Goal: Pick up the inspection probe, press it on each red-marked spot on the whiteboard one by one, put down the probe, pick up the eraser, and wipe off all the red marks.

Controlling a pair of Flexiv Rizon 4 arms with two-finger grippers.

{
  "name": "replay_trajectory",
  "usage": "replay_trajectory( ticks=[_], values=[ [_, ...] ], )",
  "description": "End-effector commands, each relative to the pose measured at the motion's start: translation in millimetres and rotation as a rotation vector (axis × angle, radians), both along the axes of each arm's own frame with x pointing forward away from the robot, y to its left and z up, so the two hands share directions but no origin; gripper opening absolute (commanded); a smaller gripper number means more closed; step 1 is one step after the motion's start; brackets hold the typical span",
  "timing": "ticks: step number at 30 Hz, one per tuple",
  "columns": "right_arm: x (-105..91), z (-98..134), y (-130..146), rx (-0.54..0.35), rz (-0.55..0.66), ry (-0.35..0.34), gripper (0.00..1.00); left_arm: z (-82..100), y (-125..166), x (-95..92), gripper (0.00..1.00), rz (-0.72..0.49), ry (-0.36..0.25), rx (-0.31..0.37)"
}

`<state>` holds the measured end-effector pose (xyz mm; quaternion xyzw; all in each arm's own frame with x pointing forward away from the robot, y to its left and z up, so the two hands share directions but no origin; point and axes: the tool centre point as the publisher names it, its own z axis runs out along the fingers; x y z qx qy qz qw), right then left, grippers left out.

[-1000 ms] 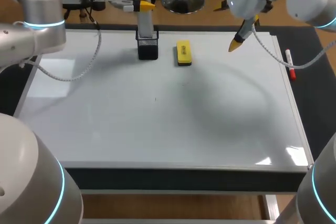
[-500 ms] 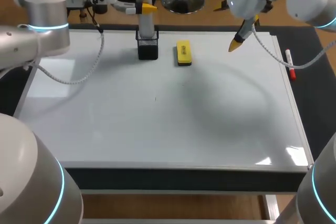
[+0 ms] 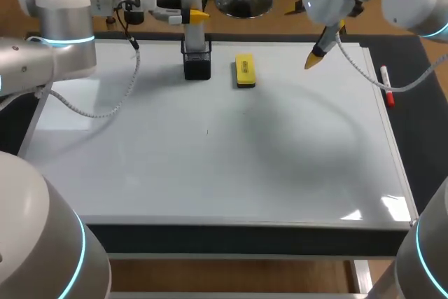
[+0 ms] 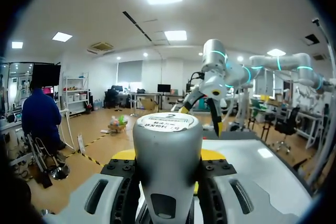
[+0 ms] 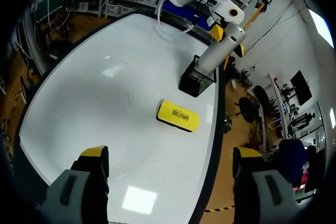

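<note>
Our left end effector [image 4: 168,156] clamps the inspection probe [image 3: 193,33] from both sides near its top. The probe stands upright with its lower end in the black mesh holder [image 3: 198,66] at the far edge of the whiteboard [image 3: 210,173]. Just beside the holder lies the yellow eraser [image 3: 244,71]. Our right end effector [image 5: 170,153] hangs spread wide above the board's far right corner, holding nothing. A red marker [image 3: 386,89] lies at the board's right edge.
</note>
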<state>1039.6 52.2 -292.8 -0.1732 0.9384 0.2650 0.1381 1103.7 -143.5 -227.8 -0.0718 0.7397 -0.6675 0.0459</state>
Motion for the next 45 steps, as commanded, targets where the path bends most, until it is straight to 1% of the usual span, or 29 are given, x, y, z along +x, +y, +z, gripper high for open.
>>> replay_trajectory(
  ticks=[1, 12, 18, 24, 34, 41, 42, 43, 44, 45],
  values=[
    [-0.3, 1, 0, -0.003, 0.001, 0.000, 1.00, -8.1, 0, 3.6, 0.00, 0.000, 0.000, -0.005],
    [-0.3, 1, 0, -0.003, 0.001, 0.000, 1.00, -25.5, -1, 7.3, 0.00, 0.003, 0.018, 0.007],
    [-0.3, 1, 0, -0.003, 0.001, 0.000, 1.00, -32.5, -2, 7.4, 0.00, -0.001, 0.005, 0.009],
    [-0.3, 1, 0, -0.003, 0.001, 0.000, 1.00, -41.5, -2, 9.4, 0.00, -0.003, 0.008, 0.017],
    [-0.3, 1, 0, -0.003, 0.001, 0.000, 1.00, -50.5, -2, 8.9, 0.00, -0.001, -0.006, 0.017],
    [-0.3, 1, 0, -0.003, 0.001, 0.000, 1.00, -52.5, -3, 8.5, 0.00, -0.009, -0.012, 0.024],
    [-0.3, 1, 0, -0.003, 0.001, 0.000, 1.00, -52.5, -3, 8.3, 0.16, -0.010, -0.013, 0.025],
    [-0.3, 1, 0, -0.003, 0.001, 0.000, 1.00, -52.4, -3, 7.9, 0.38, -0.011, -0.014, 0.024],
    [-0.3, 1, 0, -0.003, 0.001, 0.000, 1.00, -52.2, -3, 7.5, 0.47, -0.012, -0.015, 0.023],
    [-0.3, 1, 0, -0.003, 0.001, 0.000, 1.00, -51.6, -3, 6.9, 0.75, -0.011, -0.016, 0.023]
  ],
)
